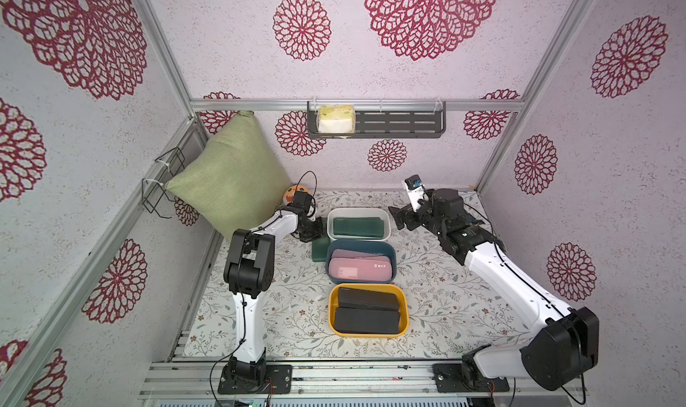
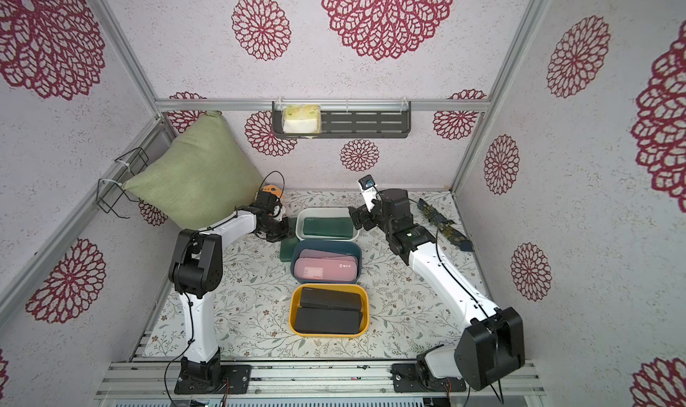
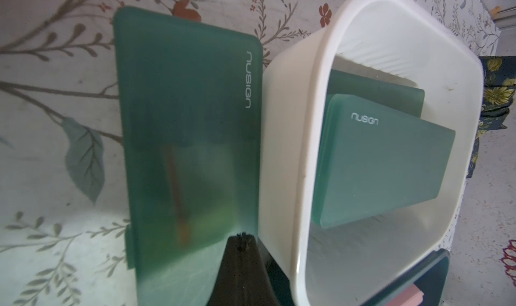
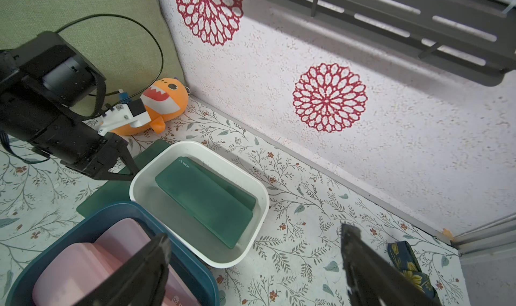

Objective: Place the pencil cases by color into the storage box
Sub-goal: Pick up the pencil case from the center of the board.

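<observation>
Jaws of the left gripper [image 3: 243, 236] are pressed together with no gap and clamp nothing. Their joined tip sits about midway along the loose pencil case [image 3: 190, 123], by the edge that runs along the white bin [image 3: 321, 95]; whether the tip touches the case cannot be told. This case is dark green, flat and matte with rounded corners, and "nusign" is printed in white near its far end. It lies flat on the floral table cover [image 3: 55, 156], reaching straight out ahead of the jaws, just beside the bin's outer wall. Two more green cases [image 3: 385, 165] lie overlapped inside that bin, across the wall from the jaws.

Jaws of the right gripper [image 4: 255, 233] stand wide apart and empty, raised off the table. The white bin lies below and ahead of them. Pink cases [image 1: 360, 269] fill the dark blue bin [image 1: 360, 242] beneath one finger. Black cases [image 1: 367, 310] sit in the yellow bin [image 1: 407, 312], farthest from both pairs of jaws.
</observation>
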Controlling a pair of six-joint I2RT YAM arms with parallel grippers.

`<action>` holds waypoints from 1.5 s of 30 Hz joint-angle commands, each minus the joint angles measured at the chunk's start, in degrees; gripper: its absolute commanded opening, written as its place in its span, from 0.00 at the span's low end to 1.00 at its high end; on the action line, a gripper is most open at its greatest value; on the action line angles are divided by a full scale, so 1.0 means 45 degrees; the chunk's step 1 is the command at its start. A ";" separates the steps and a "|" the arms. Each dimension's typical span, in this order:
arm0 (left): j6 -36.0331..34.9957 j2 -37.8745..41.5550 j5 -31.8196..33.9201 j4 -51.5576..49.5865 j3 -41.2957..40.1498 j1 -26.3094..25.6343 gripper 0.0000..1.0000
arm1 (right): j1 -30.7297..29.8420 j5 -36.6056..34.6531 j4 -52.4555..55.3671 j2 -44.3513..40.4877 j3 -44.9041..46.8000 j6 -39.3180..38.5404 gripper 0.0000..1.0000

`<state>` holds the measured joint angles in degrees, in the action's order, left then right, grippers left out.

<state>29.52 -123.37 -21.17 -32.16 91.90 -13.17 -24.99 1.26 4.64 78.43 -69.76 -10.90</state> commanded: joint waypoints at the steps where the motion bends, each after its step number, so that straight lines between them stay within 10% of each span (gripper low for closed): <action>1: 0.0140 -0.0155 -0.0611 0.0513 -0.0030 0.0077 0.00 | -0.0095 -0.0240 -0.0002 0.0084 -0.0511 0.0124 0.97; 31: 0.0667 -0.1002 -0.1985 0.1518 -0.0172 -0.0098 0.00 | -0.0481 -0.0455 0.0184 0.1068 -0.1089 -0.0013 0.98; 45: 0.0035 -0.1624 0.0012 -0.0385 0.0341 -0.0085 0.00 | -0.0520 -0.0516 0.0219 0.1208 -0.1099 -0.0049 0.98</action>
<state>31.48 -130.08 -26.15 -29.47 93.54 -13.63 -26.89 -0.08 6.35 84.23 -72.99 -10.94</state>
